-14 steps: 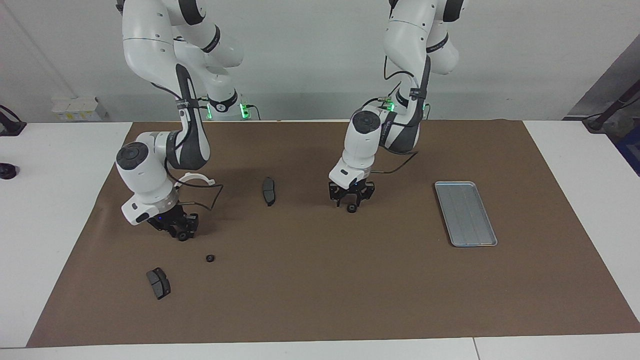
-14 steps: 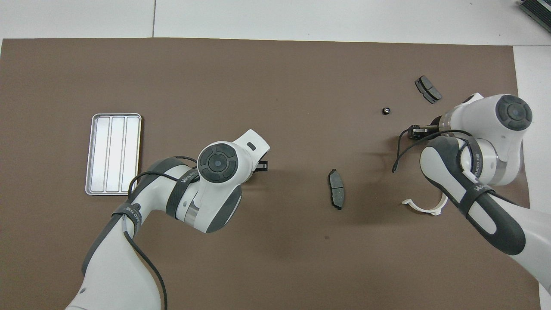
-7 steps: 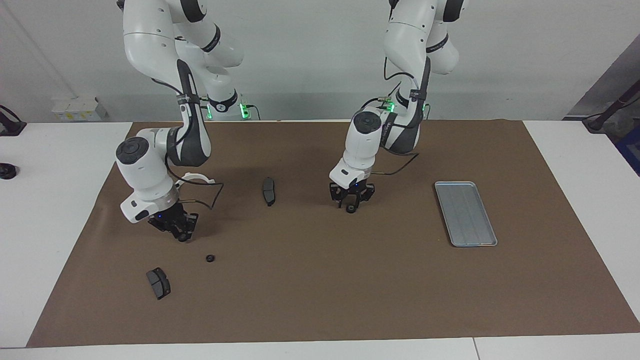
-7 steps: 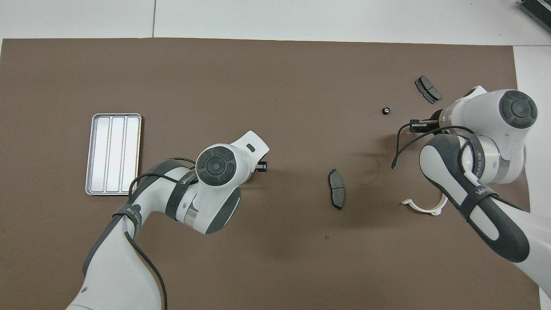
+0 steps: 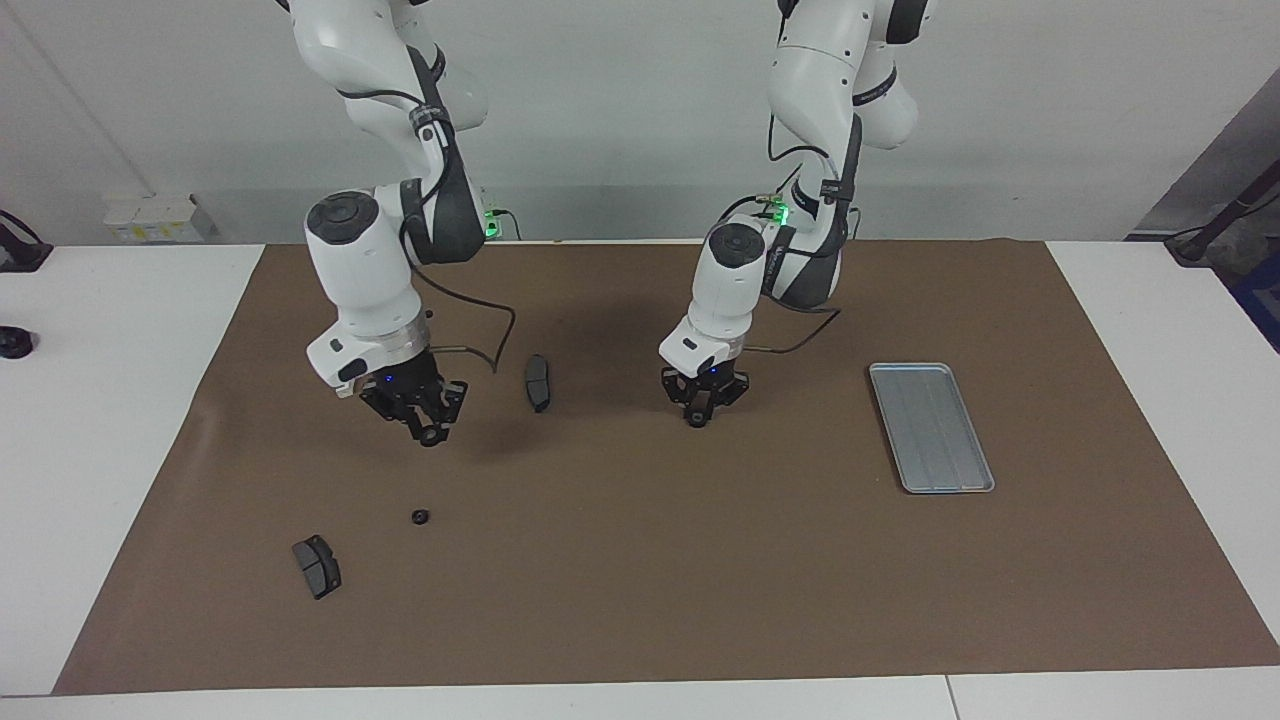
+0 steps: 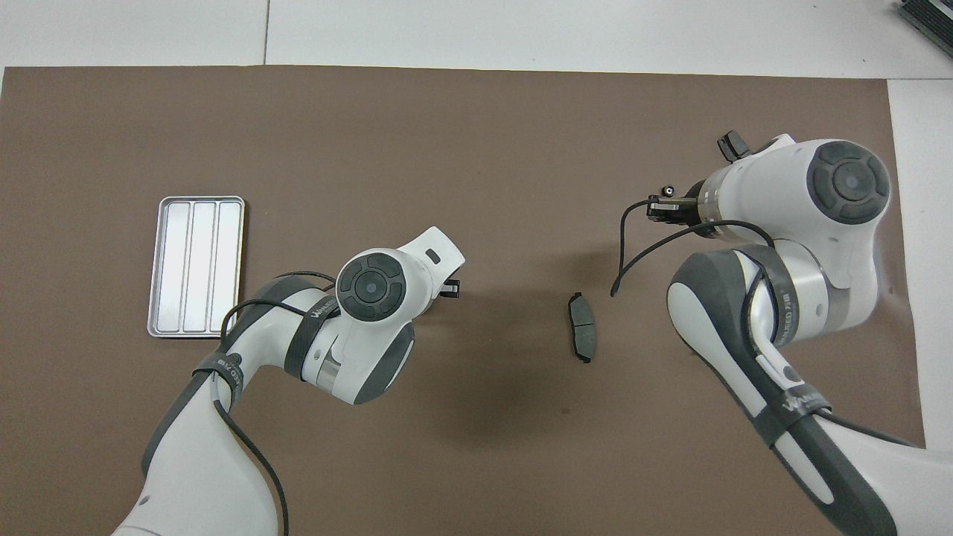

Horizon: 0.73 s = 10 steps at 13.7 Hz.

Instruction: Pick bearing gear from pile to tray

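Small black round gear [image 5: 431,438] pinched between the closed fingertips of the right gripper [image 5: 430,434], carried in the air over the brown mat [image 5: 640,580]; a second ago low over the mat at the right arm's end, now lifted and shifted toward the table's middle. Second gear [image 5: 697,421], same size and colour, clamped in the left gripper [image 5: 698,416] low over mid-mat; fingers there spread a second ago, now drawn together on it, position almost unchanged. Third gear [image 5: 420,517], loose on the mat, unmoved, with one dark grey brake pad [image 5: 317,566] near it, farther from the robots. Second brake pad [image 5: 538,382] between the two grippers, unmoved. Silver-grey ridged tray [image 5: 932,428] flat at the left arm's end, well apart from all three gears.
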### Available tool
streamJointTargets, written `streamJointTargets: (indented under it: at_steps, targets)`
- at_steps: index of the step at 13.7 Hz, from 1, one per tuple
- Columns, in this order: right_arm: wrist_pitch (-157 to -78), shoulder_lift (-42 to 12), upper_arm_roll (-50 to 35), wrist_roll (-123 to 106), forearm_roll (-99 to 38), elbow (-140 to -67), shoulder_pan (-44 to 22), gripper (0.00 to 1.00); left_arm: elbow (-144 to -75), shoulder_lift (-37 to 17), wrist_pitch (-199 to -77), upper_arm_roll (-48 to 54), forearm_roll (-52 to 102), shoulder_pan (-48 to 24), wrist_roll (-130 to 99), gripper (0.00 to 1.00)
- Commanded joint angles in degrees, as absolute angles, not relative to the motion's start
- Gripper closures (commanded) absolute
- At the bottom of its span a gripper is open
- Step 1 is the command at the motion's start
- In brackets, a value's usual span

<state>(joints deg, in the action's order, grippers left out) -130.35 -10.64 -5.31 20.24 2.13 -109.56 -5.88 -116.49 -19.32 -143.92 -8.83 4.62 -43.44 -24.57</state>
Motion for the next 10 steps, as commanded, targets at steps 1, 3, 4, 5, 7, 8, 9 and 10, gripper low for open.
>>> streamJointTargets:
  at_steps: [1, 3, 4, 5, 7, 8, 9, 10]
  targets:
    - [-128.85, -10.90, -5.36, 25.82, 0.88, -107.49, -9.04, 1.00, -116.99, -19.25, -144.67, -9.32, 5.27, -43.42, -23.29, 0.84]
    - [-129.98, -11.51, -5.36, 29.86, 0.88, -107.05, -11.50, 1.00, -114.89, -20.12, -143.80, -9.32, 5.27, -42.37, -23.29, 0.88]
    - [-130.16, -12.21, -5.36, 32.23, 0.88, -106.35, -13.51, 1.00, -113.13, -20.21, -142.05, -9.32, 5.27, -41.49, -23.29, 0.88]
    - [-130.69, -13.17, -5.36, 34.60, 0.79, -105.39, -15.54, 1.00, -110.94, -20.21, -139.42, -9.32, 5.27, -39.74, -23.20, 0.88]
    - [-131.39, -15.37, -5.36, 38.91, 1.14, -103.20, -19.49, 1.00, -106.72, -19.95, -133.53, -9.32, 5.27, -35.62, -21.81, 0.88]
    - [-131.74, -17.12, -5.27, 41.02, 1.84, -101.62, -21.60, 1.00, -105.39, -19.78, -131.85, -9.32, 5.27, -33.16, -20.14, 0.88]
    - [-132.44, -18.97, -5.27, 43.92, 2.02, -100.21, -23.80, 1.00, -104.95, -19.43, -130.53, -9.23, 5.27, -29.92, -18.21, 0.88]
    - [-133.06, -20.20, -5.19, 46.03, 2.02, -99.06, -25.04, 1.00, -104.94, -18.73, -129.56, -9.14, 5.36, -26.92, -15.41, 0.88]
